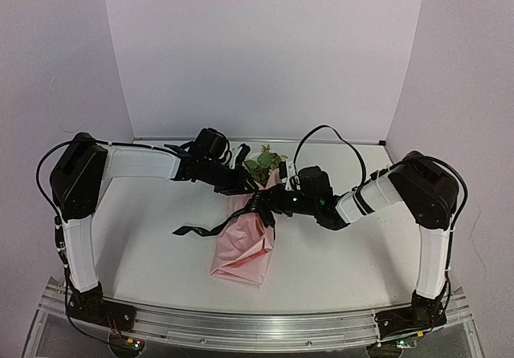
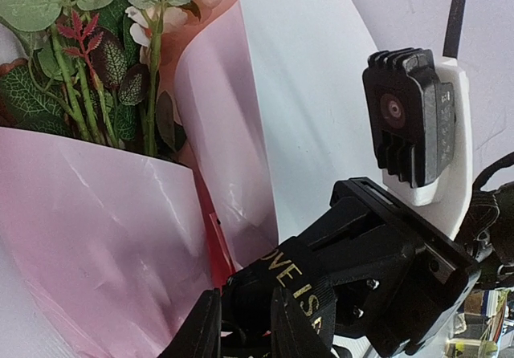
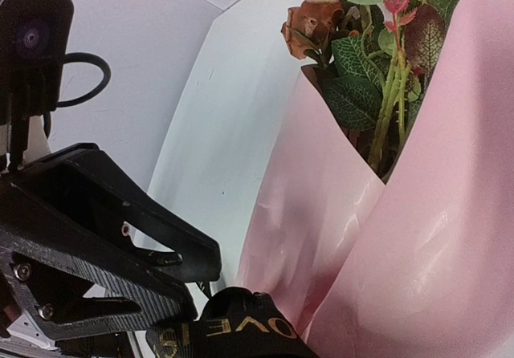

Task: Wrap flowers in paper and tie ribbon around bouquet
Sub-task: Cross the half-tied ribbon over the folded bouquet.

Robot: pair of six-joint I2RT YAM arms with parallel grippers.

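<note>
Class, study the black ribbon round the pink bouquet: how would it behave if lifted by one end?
The ribbon is probably floppy: its loose tail lies limp and wavy on the table. It looks thin and narrow, so likely very light. Its smooth look in the wrist views suggests it may slip through a loose grip.

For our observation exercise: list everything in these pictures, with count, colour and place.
table: one, white, under everything
walls: pale lilac, behind and beside
paper: one wrap, pink, lying mid-table
flowers: one bunch, green leaves, dull-pink blooms, paper's far end
ribbon: one, black, gold lettering, round the paper's middle, tail trailing left
cables: several, black, off both arms
left arm, right arm: black and white, meeting at the ribbon
left fingers: black, at the ribbon
right fingers: black, shut on ribbon
</note>
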